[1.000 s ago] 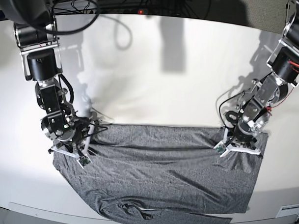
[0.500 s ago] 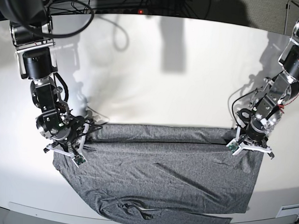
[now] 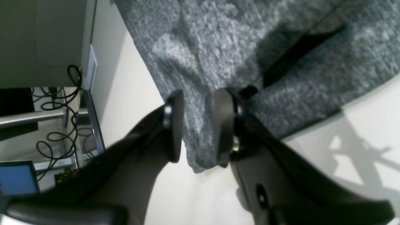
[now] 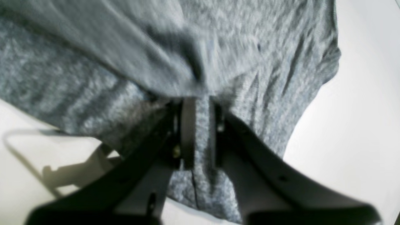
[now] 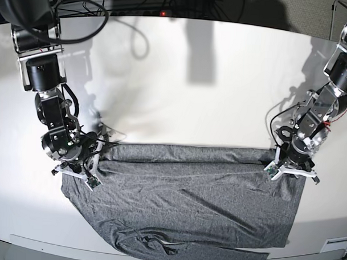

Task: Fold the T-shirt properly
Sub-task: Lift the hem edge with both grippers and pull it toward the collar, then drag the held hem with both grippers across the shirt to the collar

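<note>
We see the T-shirt [image 5: 188, 202] lying flat on the white surface [image 5: 186, 90]. It is grey and spreads wide between the two arms, near the front edge of the surface. Its far edge is folded over into a long strip that runs from one arm to the other.

The left tool [image 3: 197, 128] sits at one end of that strip, on the right side of the base view [image 5: 292, 168]. Its two fingers [image 3: 173, 125] stand apart. A corner of the cloth lies between them, and we see a gap beside the cloth, so it is not pinched.

The right tool [image 4: 197, 134] sits at the other end of the strip [image 5: 81, 166]. Its fingers [image 4: 187, 131] are a little apart too, with a thin band of grey cloth between them. The picture is blurry there, so we cannot tell if they press on it.
</note>
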{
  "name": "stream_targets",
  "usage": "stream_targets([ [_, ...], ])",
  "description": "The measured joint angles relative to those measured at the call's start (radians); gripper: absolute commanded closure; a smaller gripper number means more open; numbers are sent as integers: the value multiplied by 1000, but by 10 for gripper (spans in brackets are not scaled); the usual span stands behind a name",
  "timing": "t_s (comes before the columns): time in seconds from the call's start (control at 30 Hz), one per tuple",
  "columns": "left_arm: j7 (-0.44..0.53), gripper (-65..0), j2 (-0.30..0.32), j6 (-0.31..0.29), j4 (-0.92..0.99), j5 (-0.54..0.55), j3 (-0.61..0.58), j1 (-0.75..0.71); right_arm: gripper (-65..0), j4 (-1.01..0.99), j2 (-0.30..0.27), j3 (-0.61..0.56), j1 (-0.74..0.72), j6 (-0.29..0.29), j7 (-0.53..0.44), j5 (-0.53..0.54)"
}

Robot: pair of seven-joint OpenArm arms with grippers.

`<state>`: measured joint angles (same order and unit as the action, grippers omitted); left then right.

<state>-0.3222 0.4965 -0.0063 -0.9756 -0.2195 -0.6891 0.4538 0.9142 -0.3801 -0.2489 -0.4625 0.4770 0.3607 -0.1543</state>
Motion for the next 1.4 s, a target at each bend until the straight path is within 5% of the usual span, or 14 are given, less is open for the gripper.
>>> stream_targets([
  [0.43,-64,-166,21,0,0,-19,0,-6,-107,0,-64,0,0,0,42,4],
  [0.67,-55,-166,21,8,-38,-68,0,-5,-107,0,-83,0,0,0,38,138],
  [0.73,-17,-165,20,75,-48,34,0,-5,-107,0,-83,0,0,-1,13,218],
  [0.83,27,-165,16,85,-48,159,3,4,-107,0,-69,20,0,-36,-51,353],
  [1.03,32,-163,-74,86,-7,399,225,18,-107,0,87,237,0,-48,-56,445],
  [1.1,32,-163,-113,53,24,476,346,24,-107,-1,139,311,0,-47,-68,441],
  [1.23,22,-163,-166,-106,105,578,543,18,-107,-1,215,430,0,-50,-76,310],
  [1.4,8,-163,-184,-208,207,584,591,15,-107,-1,225,459,8,-50,-69,235],
])
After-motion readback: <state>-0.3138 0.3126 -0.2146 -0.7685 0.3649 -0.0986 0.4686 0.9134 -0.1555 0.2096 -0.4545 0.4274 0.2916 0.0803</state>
